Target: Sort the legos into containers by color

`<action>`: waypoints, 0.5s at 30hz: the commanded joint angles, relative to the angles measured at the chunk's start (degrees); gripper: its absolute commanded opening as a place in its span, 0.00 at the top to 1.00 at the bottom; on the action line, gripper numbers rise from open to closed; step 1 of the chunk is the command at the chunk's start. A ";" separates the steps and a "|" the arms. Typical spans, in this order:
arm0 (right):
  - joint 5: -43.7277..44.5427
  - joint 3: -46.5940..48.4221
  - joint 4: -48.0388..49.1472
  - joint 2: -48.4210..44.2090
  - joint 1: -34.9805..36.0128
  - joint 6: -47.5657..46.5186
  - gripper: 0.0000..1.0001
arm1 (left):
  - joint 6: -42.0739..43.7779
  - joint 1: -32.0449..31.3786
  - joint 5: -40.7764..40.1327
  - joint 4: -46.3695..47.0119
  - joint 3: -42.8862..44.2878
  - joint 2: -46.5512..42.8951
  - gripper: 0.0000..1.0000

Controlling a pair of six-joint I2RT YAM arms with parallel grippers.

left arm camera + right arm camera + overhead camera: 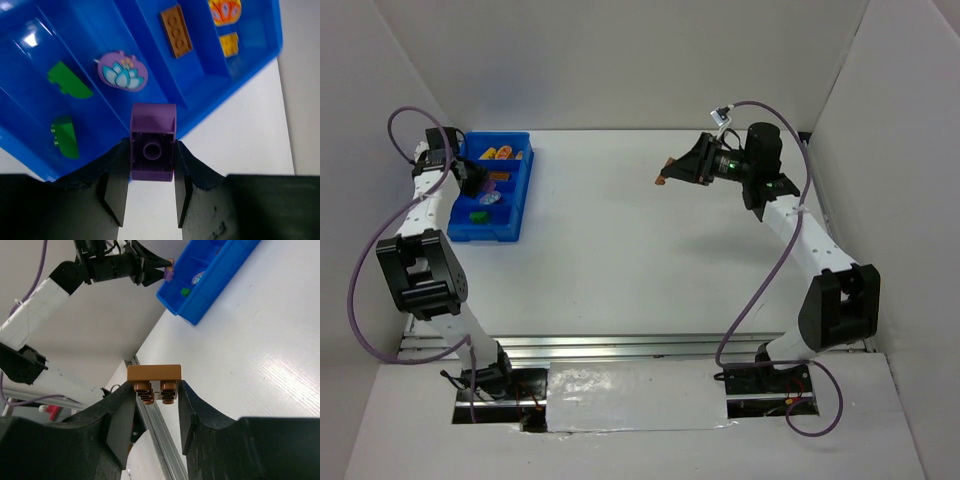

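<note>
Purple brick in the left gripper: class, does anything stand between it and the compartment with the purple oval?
Nothing visible. The left gripper holds the purple brick at the blue bin's edge; the purple oval's compartment lies open beyond.

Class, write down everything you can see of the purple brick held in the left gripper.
The purple brick is small and made of glossy plastic, with a sloped upper face. Its hollow underside faces the wrist camera and shows one round tube inside. It is clamped by its two sides in the left gripper and held in the air by the rim of the blue bin. Only the gripper touches it. It looks whole and clean.
</note>
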 commanded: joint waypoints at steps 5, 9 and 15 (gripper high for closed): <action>1.38 0.57 -3.45 -5.20 0.03 -4.84 1.00 | -7.91 0.94 -11.48 -1.28 4.73 5.85 1.00; 1.20 0.74 -3.54 -5.47 0.02 -5.11 1.00 | -8.01 1.65 -11.84 -2.36 5.44 8.93 1.00; -1.35 0.92 -1.26 -4.59 0.03 -3.35 1.00 | -7.30 2.88 -10.00 2.93 3.85 11.04 1.00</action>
